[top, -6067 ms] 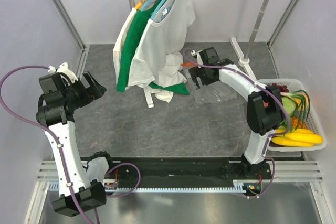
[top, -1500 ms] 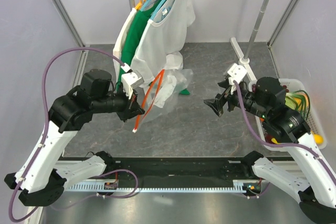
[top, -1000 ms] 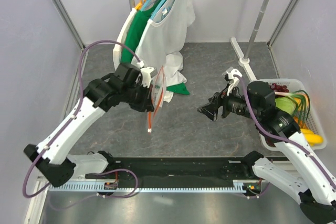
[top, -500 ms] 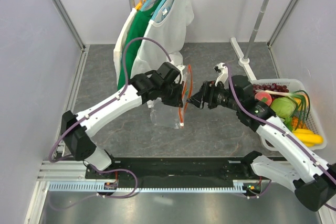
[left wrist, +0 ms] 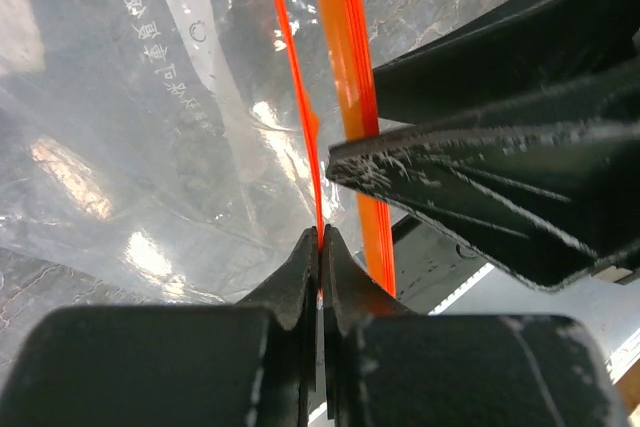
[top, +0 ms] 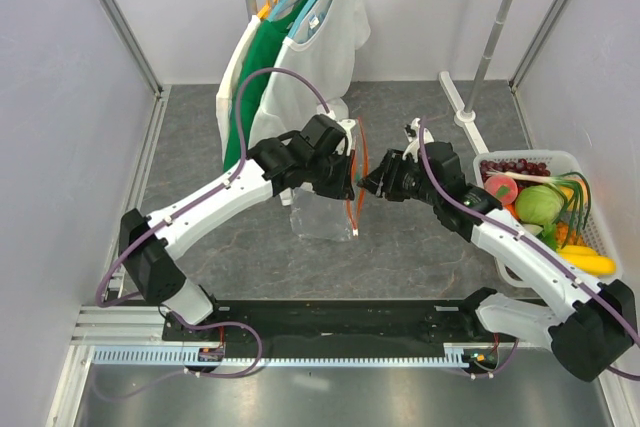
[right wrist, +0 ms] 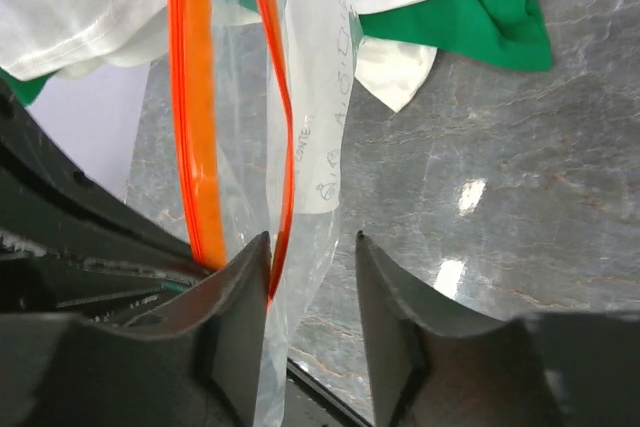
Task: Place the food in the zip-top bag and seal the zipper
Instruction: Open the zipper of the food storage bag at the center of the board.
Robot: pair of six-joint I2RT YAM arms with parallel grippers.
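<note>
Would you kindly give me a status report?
Left gripper shut on zipper. Right gripper open, straddling bag's other lip. Food in basket. Shirts hang close behind.

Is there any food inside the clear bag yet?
No, the clear bag hangs see-through and empty, while the food sits in the white basket.

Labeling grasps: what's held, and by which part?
Left gripper is shut on the zip-top bag, pinching its zipper strip. Right gripper straddles a strip, jaws open.

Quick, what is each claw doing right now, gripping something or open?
Left gripper: closed, pinching the red-orange zipper strip of the clear floppy plastic bag.
Right gripper: open, jaws apart around the bag's mouth edge.
</note>
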